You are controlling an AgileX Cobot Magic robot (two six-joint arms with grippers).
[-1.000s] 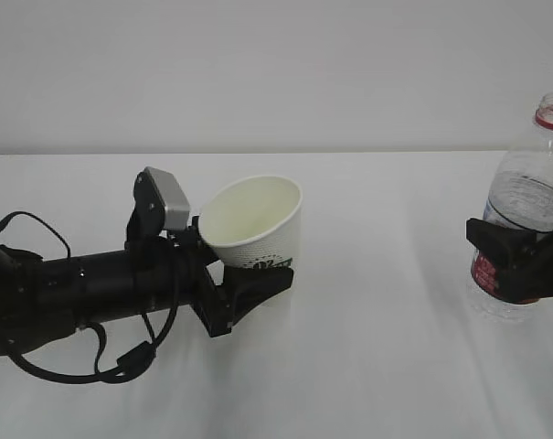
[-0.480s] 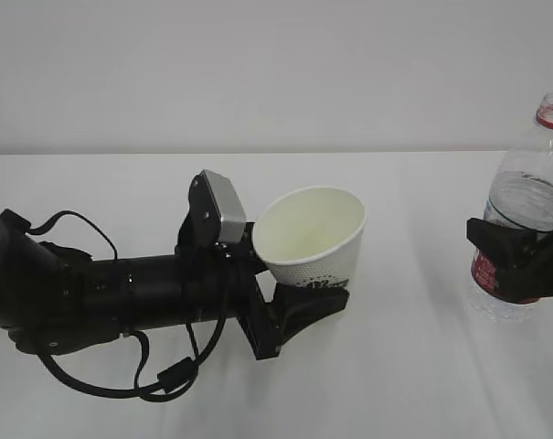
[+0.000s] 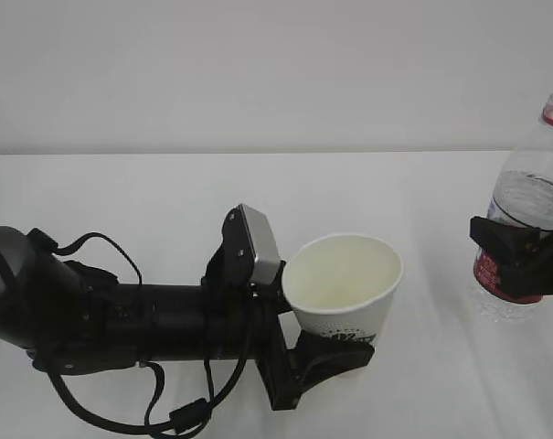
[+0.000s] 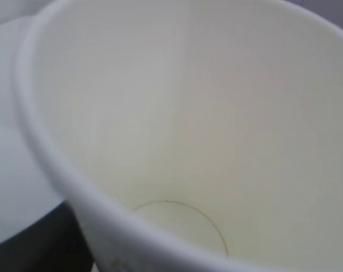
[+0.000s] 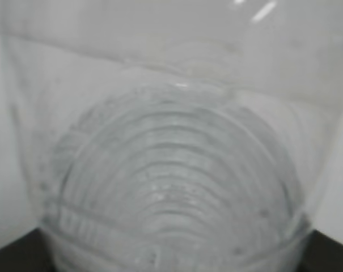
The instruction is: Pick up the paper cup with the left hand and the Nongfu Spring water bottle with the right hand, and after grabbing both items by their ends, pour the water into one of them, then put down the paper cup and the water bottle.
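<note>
The left hand (image 3: 326, 357) gripped the empty paper cup (image 3: 343, 283) low, at six o'clock. At three o'clock, the right hand (image 3: 518, 261) clamped the Nongfu Spring water bottle (image 3: 530, 197).

Robot test bench: plain white table (image 3: 258, 192) against a bare white wall (image 3: 258, 64), with no furnishings visible.

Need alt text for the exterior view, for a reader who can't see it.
The left gripper holds an empty paper cup by its base above a white table, mouth up. At the right edge the right gripper clamps a clear, uncapped water bottle around its red label, upright.
</note>
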